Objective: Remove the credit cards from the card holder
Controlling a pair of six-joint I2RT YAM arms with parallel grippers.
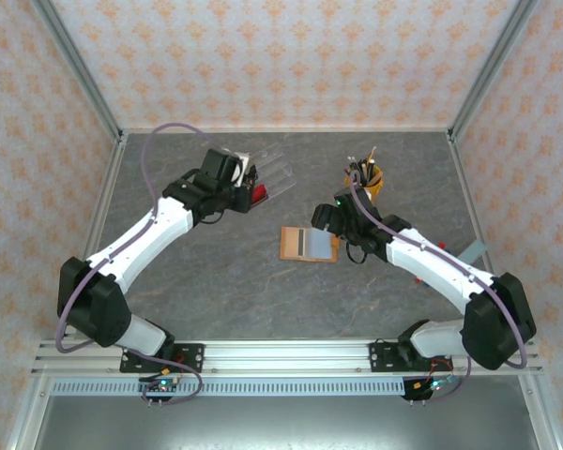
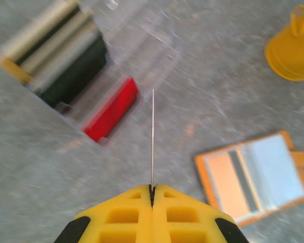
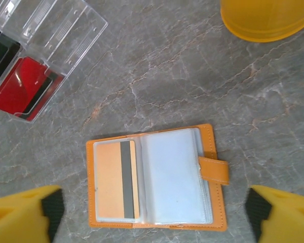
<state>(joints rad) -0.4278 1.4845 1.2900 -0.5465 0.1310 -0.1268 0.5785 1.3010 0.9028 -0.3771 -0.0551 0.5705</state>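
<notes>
A grey marbled table point(image 1: 216, 281) is carrying everything. A clear plastic slotted rack point(image 3: 66, 25) is sitting at the far left, holding a red card point(image 3: 23, 88) and dark and pale ones. A yellow cup point(image 1: 368, 178) of pens is standing at the far right. Between them, near the table's middle, the orange card holder point(image 3: 177, 177) is lying open and flat, grey pockets up, its left pocket holding an orange card with a dark stripe point(image 3: 116, 179). The right gripper point(image 3: 153, 215) is hovering over the holder, fingers spread wide. The left gripper point(image 2: 152, 190) is pinching a thin pale card point(image 2: 152, 136), seen edge-on, beside the rack.
</notes>
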